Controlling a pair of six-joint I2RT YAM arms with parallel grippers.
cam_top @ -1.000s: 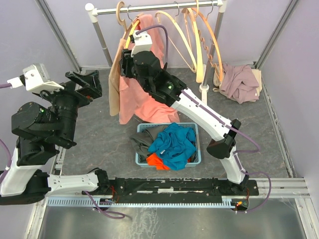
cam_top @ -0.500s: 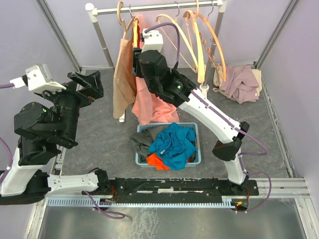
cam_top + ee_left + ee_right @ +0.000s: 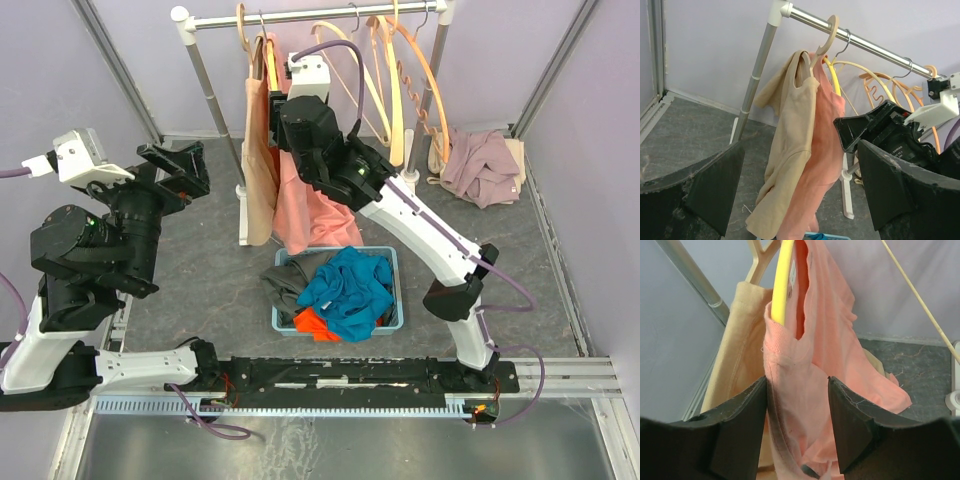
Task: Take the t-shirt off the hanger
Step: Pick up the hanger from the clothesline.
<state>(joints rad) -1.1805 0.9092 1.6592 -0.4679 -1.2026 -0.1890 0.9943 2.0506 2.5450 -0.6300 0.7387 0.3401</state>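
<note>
On your right gripper [image 3: 797, 382] the jaws stood part open astride the pink t-shirt [image 3: 840, 340]; on the left gripper [image 3: 801, 150] they gaped empty above the grey desk [image 3: 210, 270], lilac walls [image 3: 130, 60] around.

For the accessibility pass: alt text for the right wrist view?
The right gripper, jaws apart, straddles the shoulder of a salmon-pink t-shirt hanging on a yellow hanger. A beige garment on a wooden hanger hangs just left of it, by a grey metal post; dark grey floor shows at lower right.
</note>
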